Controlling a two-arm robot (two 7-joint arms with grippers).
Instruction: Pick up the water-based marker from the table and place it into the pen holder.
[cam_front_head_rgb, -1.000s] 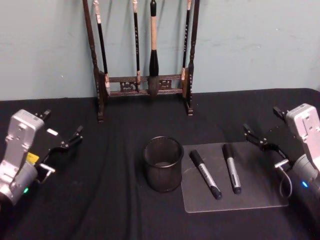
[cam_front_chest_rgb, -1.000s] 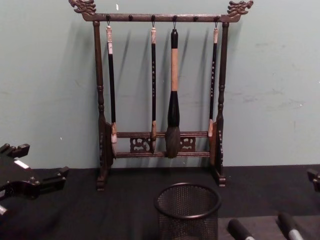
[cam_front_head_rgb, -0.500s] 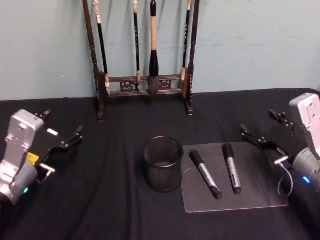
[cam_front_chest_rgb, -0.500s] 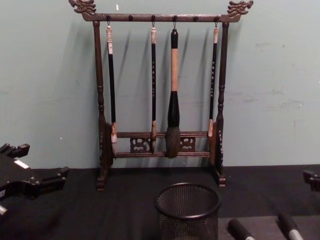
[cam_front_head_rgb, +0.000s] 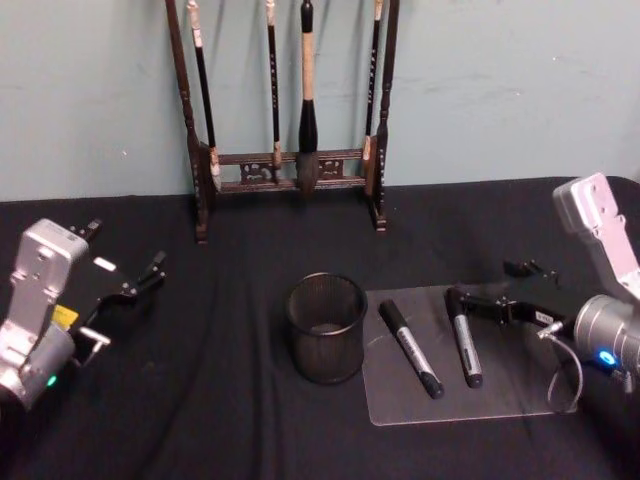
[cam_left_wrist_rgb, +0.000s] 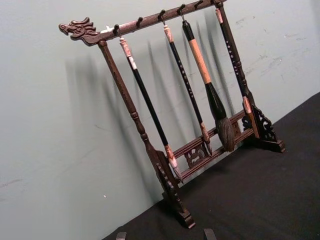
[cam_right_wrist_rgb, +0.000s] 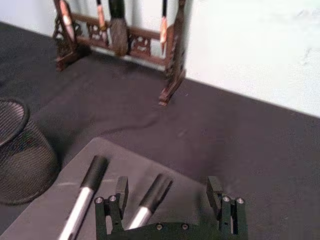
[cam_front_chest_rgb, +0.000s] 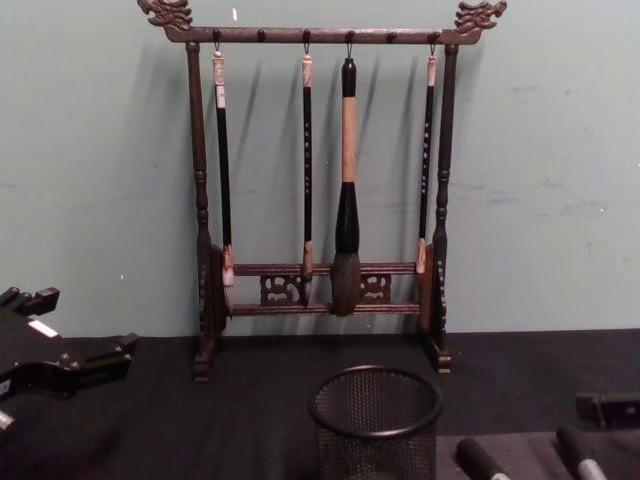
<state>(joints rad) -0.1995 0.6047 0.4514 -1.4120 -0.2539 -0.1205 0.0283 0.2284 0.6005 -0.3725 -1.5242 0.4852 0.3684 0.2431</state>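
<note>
Currently, black cloth (cam_front_head_rgb: 230, 400) covers the table under a teal wall (cam_front_head_rgb: 500, 90). With fingers spread, the right gripper (cam_right_wrist_rgb: 167, 189) straddles the marker (cam_front_head_rgb: 463, 338) on the clear mat (cam_front_head_rgb: 520, 385) beside the pen holder (cam_front_head_rgb: 326, 330). The left gripper (cam_front_head_rgb: 122, 252), also spread, is parked left.

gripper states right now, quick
Left gripper: open, holding nothing.
Right gripper: open, holding nothing, close to the right-hand marker.

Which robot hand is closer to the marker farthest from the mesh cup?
Right. The right gripper, open, is at the cap end of that marker; the left gripper sits far off, beyond the pen holder.
</note>
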